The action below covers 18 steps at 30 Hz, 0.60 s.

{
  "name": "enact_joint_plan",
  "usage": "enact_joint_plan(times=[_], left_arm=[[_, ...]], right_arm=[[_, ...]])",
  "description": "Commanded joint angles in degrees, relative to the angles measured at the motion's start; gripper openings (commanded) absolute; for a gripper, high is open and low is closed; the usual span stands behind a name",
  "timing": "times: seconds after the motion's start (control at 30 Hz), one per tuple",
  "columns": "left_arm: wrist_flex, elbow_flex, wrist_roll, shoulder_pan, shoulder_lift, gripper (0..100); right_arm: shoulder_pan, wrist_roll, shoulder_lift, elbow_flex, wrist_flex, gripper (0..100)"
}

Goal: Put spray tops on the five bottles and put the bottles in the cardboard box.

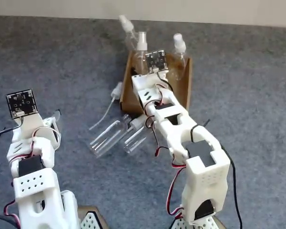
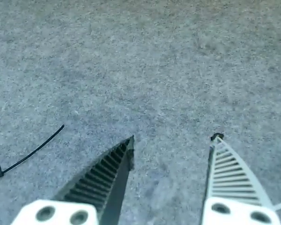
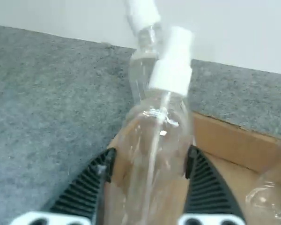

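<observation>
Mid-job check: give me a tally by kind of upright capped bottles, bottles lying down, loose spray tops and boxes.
Upright capped bottles: 3
Bottles lying on the carpet: 2
Loose spray tops: 2
Cardboard box: 1
Total: 8

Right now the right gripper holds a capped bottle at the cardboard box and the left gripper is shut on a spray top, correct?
Not quite. The left gripper is open over bare carpet, holding nothing, as the left wrist view shows. The right gripper does hold the bottle.
</observation>
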Motion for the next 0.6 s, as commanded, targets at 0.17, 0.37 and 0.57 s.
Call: enact_joint_plan(times=[0.17,0.37,0.57], left_arm=[[-1.76,-0.75,-0.44,1.1,-0.57,23],[-1.76,-0.57,-0.44,1.01,-0.57,23],[-1.76,-0.57,-0.44,1.01,-0.57,23]], right_arm=[[-0.31,7.21,-4.18,-0.48,-0.48,0.3],[-0.22,7.03,-4.44,-0.4,-0.84,0.3],[-0.22,6.95,-6.46,0.92,-1.19,0.3]])
